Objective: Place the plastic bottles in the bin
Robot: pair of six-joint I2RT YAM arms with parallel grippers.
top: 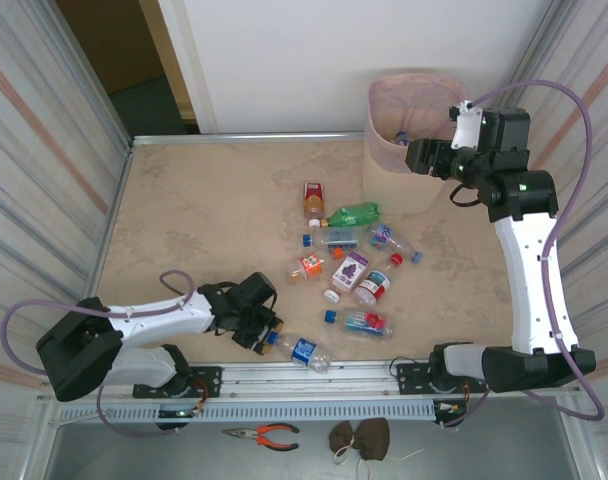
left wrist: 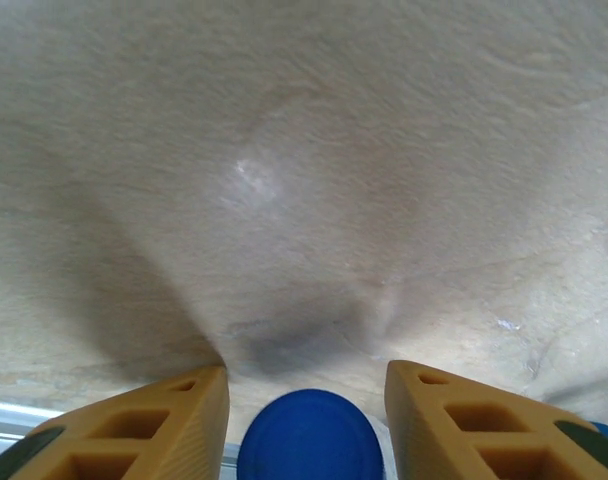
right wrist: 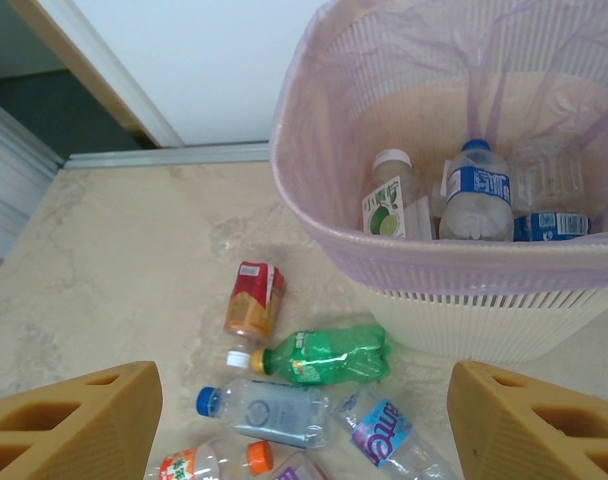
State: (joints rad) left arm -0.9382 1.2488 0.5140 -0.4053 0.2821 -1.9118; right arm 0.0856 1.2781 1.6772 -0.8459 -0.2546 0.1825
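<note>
Marbled table (top: pixel 204 200) carries a bottle (top: pixel 302 350) at its near edge, its blue cap (left wrist: pixel 309 440) between the left fingers (left wrist: pixel 184 420); whether they clench it I cannot tell. More bottles (top: pixel 349 265) lie mid-table. The right fingers (right wrist: pixel 524 420) hang spread and empty over the bin (top: pixel 389 185).

Left half of table (top: pixel 204 210): bare top, free from left arm to far edge.
Middle right: bottles (top: pixel 349 265) scattered close together, with narrow gaps between them.
Near edge: left arm (top: pixel 154 320) lies low along it.
Far right corner: bin (top: pixel 394 175) with its mouth open; right arm (top: pixel 524 250) reaches over its rim.
Bin foot: green bottle (right wrist: pixel 324 355) lies just beside it.
Sides: ribbed walls (top: pixel 44 150) close in.
</note>
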